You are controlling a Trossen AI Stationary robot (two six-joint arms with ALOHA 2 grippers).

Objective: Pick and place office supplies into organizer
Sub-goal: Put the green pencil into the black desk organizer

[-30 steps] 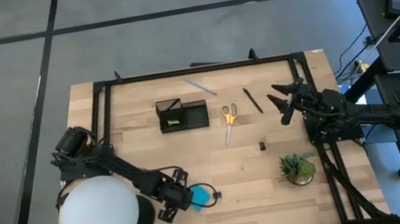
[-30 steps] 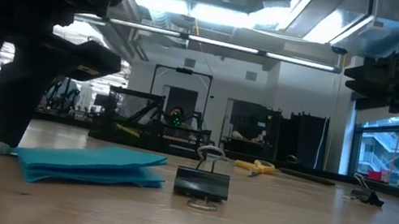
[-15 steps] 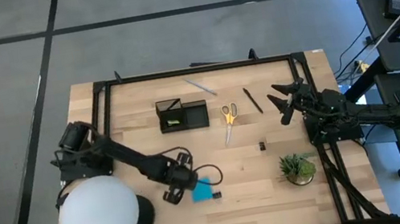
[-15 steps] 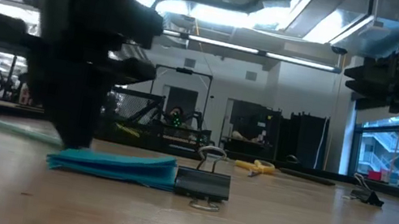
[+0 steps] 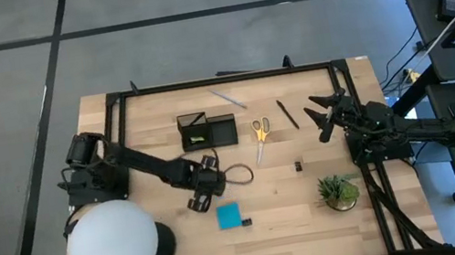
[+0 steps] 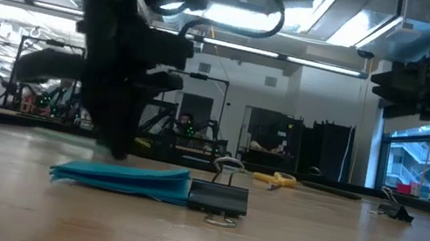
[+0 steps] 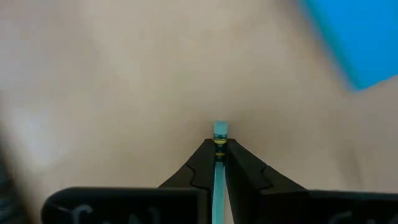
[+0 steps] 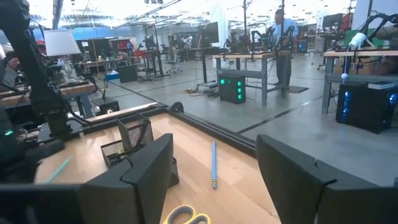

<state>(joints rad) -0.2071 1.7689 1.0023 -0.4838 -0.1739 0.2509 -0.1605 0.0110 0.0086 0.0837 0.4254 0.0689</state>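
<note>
Mid-carry: left gripper pinched shut on a thin teal pen at table centre, blue note pad left at its five o'clock; next, likely swing toward organizer at twelve o'clock and release; right gripper spread, idle at three o'clock.

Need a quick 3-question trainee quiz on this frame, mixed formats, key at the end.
1. True or false: the left end effector is shut on a thin teal pen.
2. Which item lies closest to the blue note pad? A) scissors B) black binder clip C) potted plant
3. Fill in: the right end effector hovers over the table with its jaws ____.

Key: 1 true; 2 B; 3 open.
</note>
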